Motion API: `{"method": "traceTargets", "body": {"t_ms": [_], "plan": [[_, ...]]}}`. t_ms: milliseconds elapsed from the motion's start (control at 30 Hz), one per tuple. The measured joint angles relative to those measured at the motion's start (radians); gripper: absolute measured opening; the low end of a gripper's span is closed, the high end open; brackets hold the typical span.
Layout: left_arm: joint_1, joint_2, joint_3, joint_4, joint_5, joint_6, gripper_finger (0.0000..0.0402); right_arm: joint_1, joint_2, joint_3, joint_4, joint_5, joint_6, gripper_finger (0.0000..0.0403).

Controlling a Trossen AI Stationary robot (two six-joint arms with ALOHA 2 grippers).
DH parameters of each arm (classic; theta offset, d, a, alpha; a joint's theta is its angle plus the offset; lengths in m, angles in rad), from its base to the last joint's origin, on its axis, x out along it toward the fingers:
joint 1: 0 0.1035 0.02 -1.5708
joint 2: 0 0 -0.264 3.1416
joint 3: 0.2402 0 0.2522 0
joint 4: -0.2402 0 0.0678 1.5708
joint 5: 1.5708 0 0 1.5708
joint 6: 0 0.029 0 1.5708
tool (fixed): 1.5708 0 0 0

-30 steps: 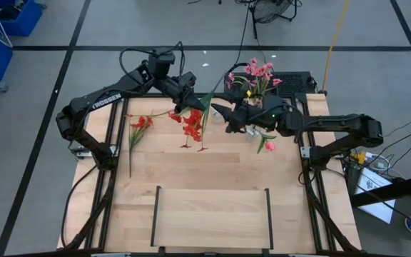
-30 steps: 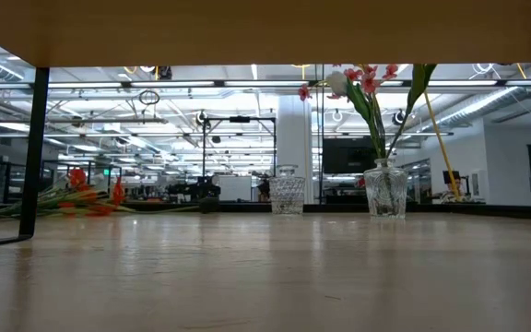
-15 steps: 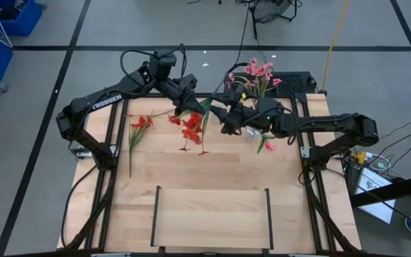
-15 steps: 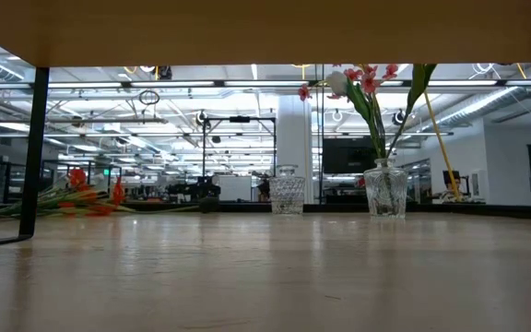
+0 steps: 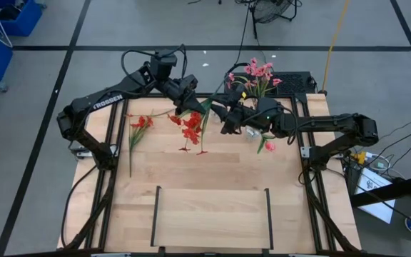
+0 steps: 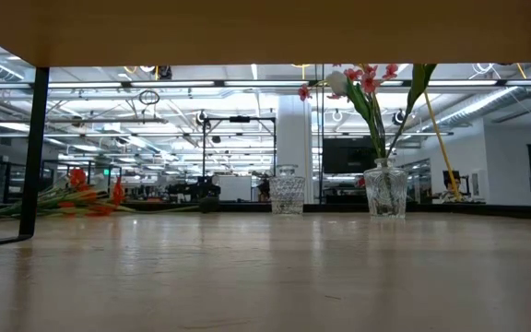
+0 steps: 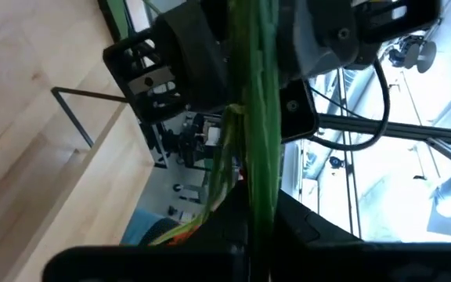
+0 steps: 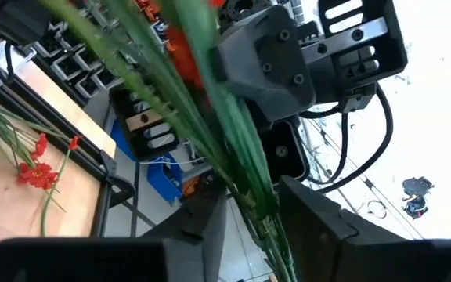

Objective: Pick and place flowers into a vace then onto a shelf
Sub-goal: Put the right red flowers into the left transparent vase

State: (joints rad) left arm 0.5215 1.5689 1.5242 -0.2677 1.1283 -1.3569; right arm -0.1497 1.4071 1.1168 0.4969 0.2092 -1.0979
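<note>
The shelf [image 5: 211, 227] is nearest, a low light-wood board with thin black rails at its two short sides. The level view looks out from under it across the bench [image 5: 220, 171].

Farther back, a bunch of red flowers [image 5: 192, 127] hangs over the bench, blossoms down, stalks green and thin. The left end effector [image 5: 189, 104] is clenched on the stalks. The right end effector [image 5: 220, 116] sits just beside it, at the same stalks. I cannot tell if it is grasping them. Only the view from above and the wrist views show this bunch. The left wrist view shows the green stalks running up between its own two dark fingers [image 7: 210, 254].

To the left, loose red flowers [image 5: 138, 127] lie flat on the bench. To the right, a pink-red tulip bud [image 5: 269, 146] leans out over it from the glass vase.

Farthest back stands a glass vase [image 6: 385, 190] with pink flowers [image 6: 369, 77] and a white bud [image 6: 338, 83] in it. The level view shows it clearly, upright, with a small empty glass [image 6: 287, 191] to its left, apart from it. From above, mostly its pink tops show.
</note>
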Motion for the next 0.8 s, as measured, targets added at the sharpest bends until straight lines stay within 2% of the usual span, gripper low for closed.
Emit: {"method": "traceTargets", "body": {"t_ms": [233, 333, 600, 800], "plan": [[-0.014, 0.026, 0.0, 0.08, 0.049, -0.019, 0.0008, 0.0, -0.001, 0.0, -0.005, 0.004, 0.038, 0.0033], [-0.02, 0.036, 0.0, 0.103, 0.048, -0.023, 0.0014, 0.001, 0.0, 0.0, -0.013, 0.032, 0.033, 0.0008], [0.014, 0.038, 0.0, 0.106, -0.002, 0.024, 0.008, 0.0, 0.0, 0.0, -0.06, 0.108, 0.069, 0.0004], [0.058, 0.038, 0.0, 0.185, 0.016, 0.103, 0.0145, -0.017, -0.032, -0.001, -0.067, 0.109, 0.116, 0.0002]]}}
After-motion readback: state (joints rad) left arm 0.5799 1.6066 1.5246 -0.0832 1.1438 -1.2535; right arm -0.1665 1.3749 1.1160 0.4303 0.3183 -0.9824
